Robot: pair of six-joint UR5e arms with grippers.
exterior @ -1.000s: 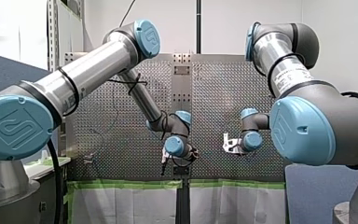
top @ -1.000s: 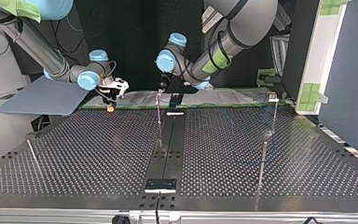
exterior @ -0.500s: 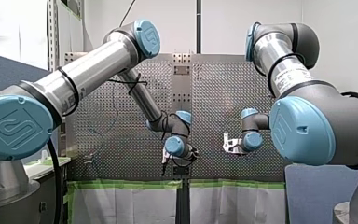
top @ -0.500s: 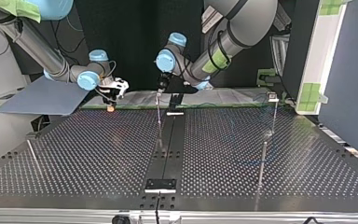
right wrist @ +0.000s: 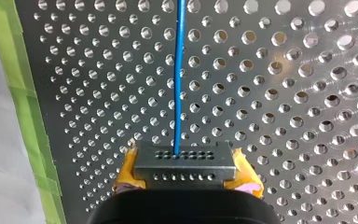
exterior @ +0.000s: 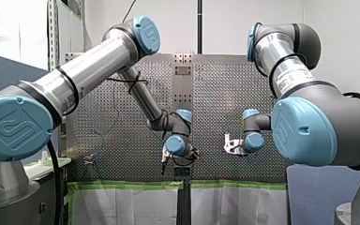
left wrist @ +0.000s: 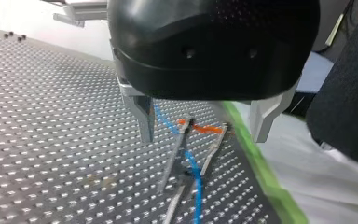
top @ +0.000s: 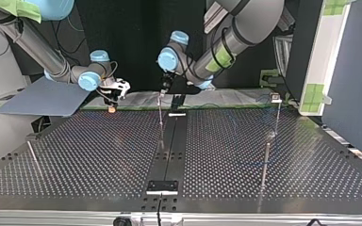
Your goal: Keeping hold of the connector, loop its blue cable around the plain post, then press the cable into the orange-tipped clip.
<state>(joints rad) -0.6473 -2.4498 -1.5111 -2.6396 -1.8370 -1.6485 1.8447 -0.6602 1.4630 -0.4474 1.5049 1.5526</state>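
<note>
- Two arms reach low over the perforated table [exterior: 122,117] in the front view. My right pincer [exterior: 164,161] hangs near six o'clock and my left pincer [exterior: 228,144] is at its three o'clock. The cable is too thin to trace here.
- In the top view, my left pincer [top: 114,93] sits at about ten o'clock by the table's far edge. My right pincer [top: 163,89] is near twelve o'clock, just above a thin upright rod [top: 160,115]. A plain post [top: 265,160] stands well apart toward four o'clock. I cannot tell whether the cable rounds it.
- In the left wrist view, the metal fingers [left wrist: 142,116] stand wide apart and grip nothing. The orange-tipped clip [left wrist: 204,129] is under and between them, and the blue cable [left wrist: 194,170] crosses its prongs. I cannot tell if it is seated.
- In the right wrist view, my right pincer is clamped on the connector [right wrist: 184,163], with yellow pads [right wrist: 127,175] at both ends. The cable leaves it straight ahead over the table.
- The pressing step looks to be in hand. The next move calls for the left pincer to come down on the cable at the clip, while the right holds its grip on the connector.
</note>
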